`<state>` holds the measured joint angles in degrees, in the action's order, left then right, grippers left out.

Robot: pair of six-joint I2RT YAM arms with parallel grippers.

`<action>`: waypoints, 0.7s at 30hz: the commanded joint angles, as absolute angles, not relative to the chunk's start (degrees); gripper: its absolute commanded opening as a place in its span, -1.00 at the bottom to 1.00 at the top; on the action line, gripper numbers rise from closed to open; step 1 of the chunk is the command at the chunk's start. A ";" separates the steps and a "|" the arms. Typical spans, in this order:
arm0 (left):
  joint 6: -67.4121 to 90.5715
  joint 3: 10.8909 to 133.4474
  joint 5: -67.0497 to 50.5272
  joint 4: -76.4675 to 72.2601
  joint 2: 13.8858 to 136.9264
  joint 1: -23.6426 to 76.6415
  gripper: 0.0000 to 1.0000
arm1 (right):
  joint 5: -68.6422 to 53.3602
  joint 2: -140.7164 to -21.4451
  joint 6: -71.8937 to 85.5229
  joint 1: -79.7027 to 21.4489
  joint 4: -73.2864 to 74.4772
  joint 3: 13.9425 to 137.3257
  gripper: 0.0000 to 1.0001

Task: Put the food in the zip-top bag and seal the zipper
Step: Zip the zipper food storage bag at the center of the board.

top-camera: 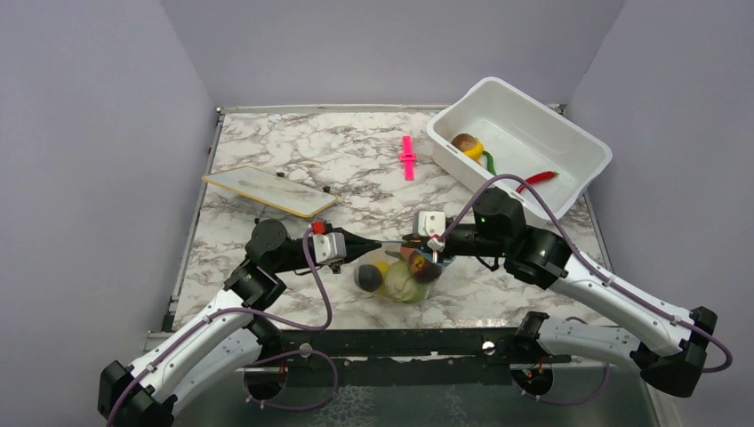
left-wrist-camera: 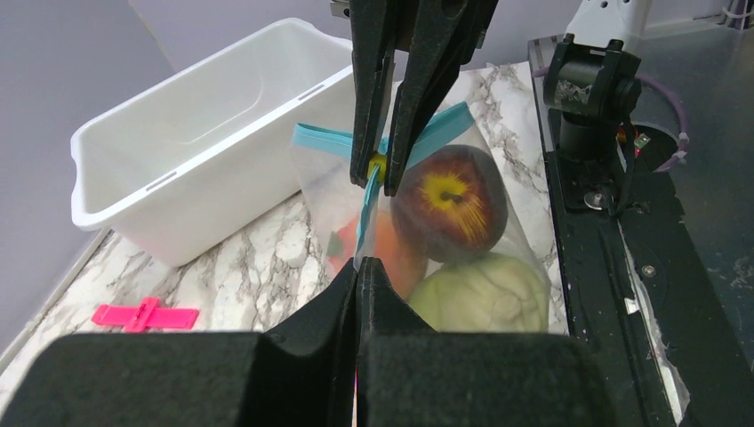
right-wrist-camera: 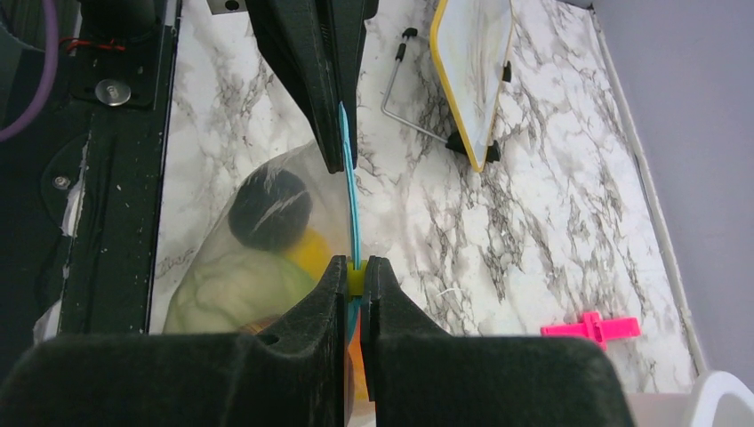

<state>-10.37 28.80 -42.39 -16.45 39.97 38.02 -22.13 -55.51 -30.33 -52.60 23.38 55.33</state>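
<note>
Marbled desk [top-camera: 356, 151], grey walls all round. Found the bag [top-camera: 405, 277] hanging near the front edge between both arms, bulging with food [left-wrist-camera: 449, 205]. Caught the left end effector [left-wrist-camera: 357, 267] squeezed shut on one end of the zipper [right-wrist-camera: 349, 200], anchoring it. Spotted the right end effector [right-wrist-camera: 356, 267] clamped on the yellow slider [right-wrist-camera: 356, 281], partway along, with the strip halves splayed apart beyond it. Looked like sealing in hand: called for a straight pull along the strip, away from the anchor, taut and level, no twisting. Risked slipping off the slider otherwise. Had both arms stretched high and inward, tips almost nose to nose. Noted more food sitting in the tub [top-camera: 525, 116].
</note>
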 commanded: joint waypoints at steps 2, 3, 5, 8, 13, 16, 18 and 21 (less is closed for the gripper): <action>-9.48 29.42 -40.29 -19.26 37.90 37.54 -1.00 | -17.43 -53.56 -30.48 -51.94 30.33 57.77 -0.98; -9.45 29.36 -40.33 -19.25 37.68 37.54 -1.00 | -17.33 -53.58 -30.42 -51.94 30.62 57.82 -0.98; -9.23 29.31 -39.37 -19.18 37.18 37.57 -1.00 | -15.93 -53.26 -30.57 -51.94 31.28 57.62 -0.98; -9.76 29.31 -37.50 -18.25 36.28 37.55 -1.00 | -14.22 -52.35 -30.74 -51.94 32.63 57.78 -0.98; -10.27 29.74 -36.56 -16.97 36.19 37.53 -1.00 | -13.27 -51.04 -30.68 -51.91 34.44 58.21 -0.98; -10.12 29.85 -35.27 -16.92 36.46 37.53 -1.00 | -12.38 -50.29 -30.78 -51.94 35.45 57.95 -0.98; -10.47 29.96 -35.20 -16.61 36.58 37.56 -1.00 | -12.09 -49.88 -30.85 -51.93 35.86 57.75 -0.98; -10.69 29.97 -36.49 -16.40 37.62 37.55 -1.00 | -13.54 -49.96 -30.64 -51.89 35.19 57.51 -0.98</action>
